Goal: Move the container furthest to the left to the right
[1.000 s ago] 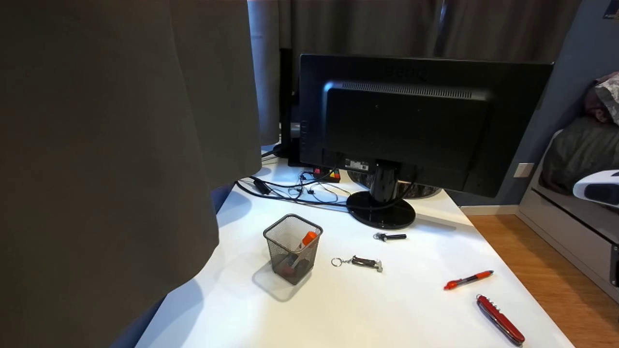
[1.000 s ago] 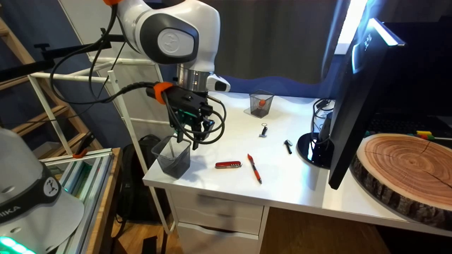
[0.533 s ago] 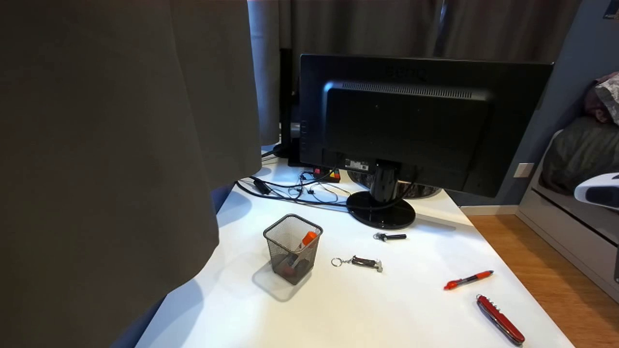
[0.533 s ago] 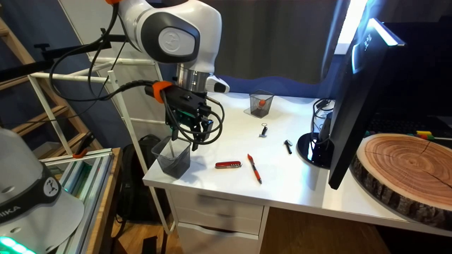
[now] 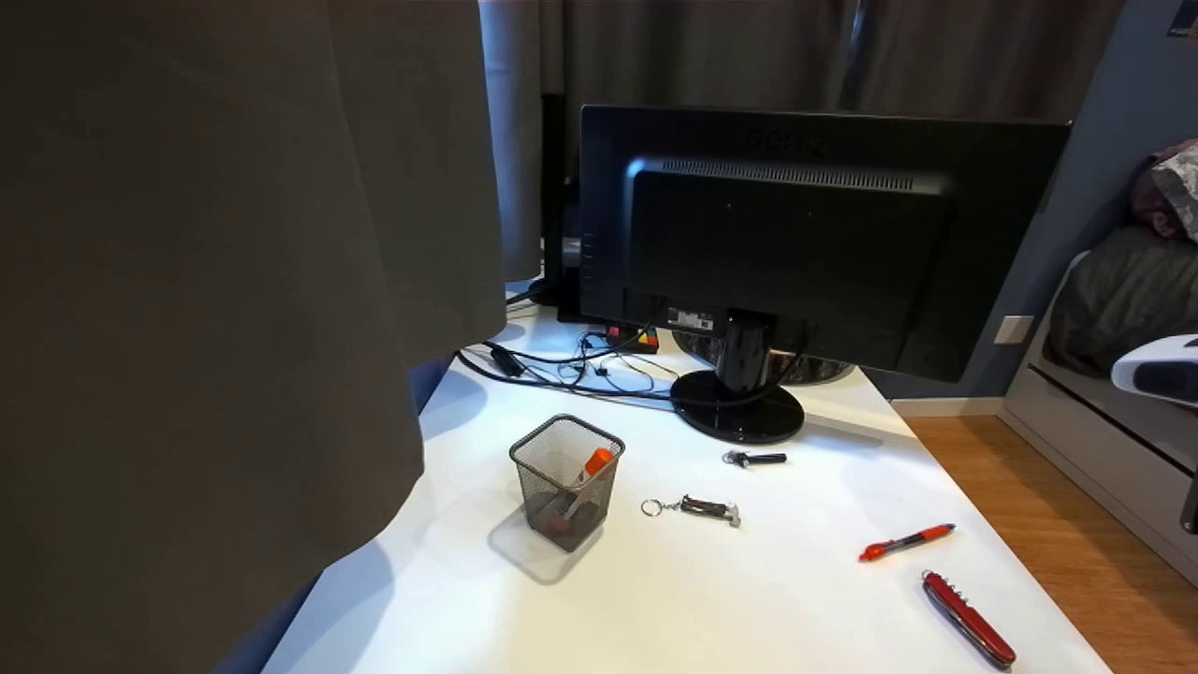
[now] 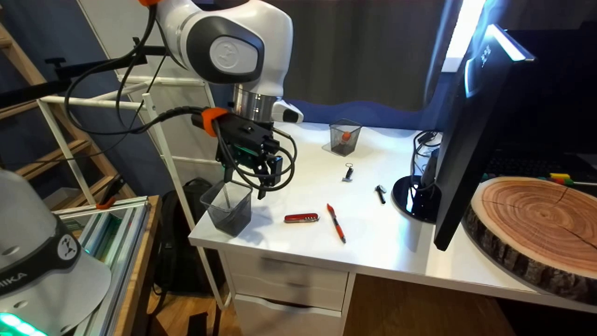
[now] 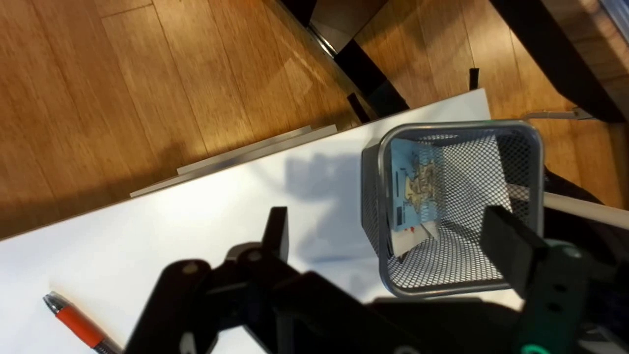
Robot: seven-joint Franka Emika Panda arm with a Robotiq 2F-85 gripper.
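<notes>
The container, a dark grey wire-mesh cup [image 6: 228, 217], stands upright at the table's near left corner in an exterior view. It also shows in the wrist view [image 7: 471, 167], with a blue card and white paper inside. My gripper [image 6: 246, 184] is open just above its rim. In the wrist view the gripper [image 7: 393, 233] has one finger over the cup's opening and the other outside over the bare table, with one cup wall between them. Nothing is held. Whether a finger is below the rim I cannot tell.
Another mesh cup [image 6: 336, 137] with an orange-topped item stands at the back, also in an exterior view [image 5: 538, 487]. A red pocket knife [image 6: 301, 218], a red pen [image 6: 336, 224], a hammer keyring [image 6: 348, 173] and a small black item [image 6: 381, 193] lie before the monitor [image 5: 796, 243].
The gripper fingers have spread wider apart. The gripper has shifted very slightly left in an exterior view. The cups and loose items have not moved.
</notes>
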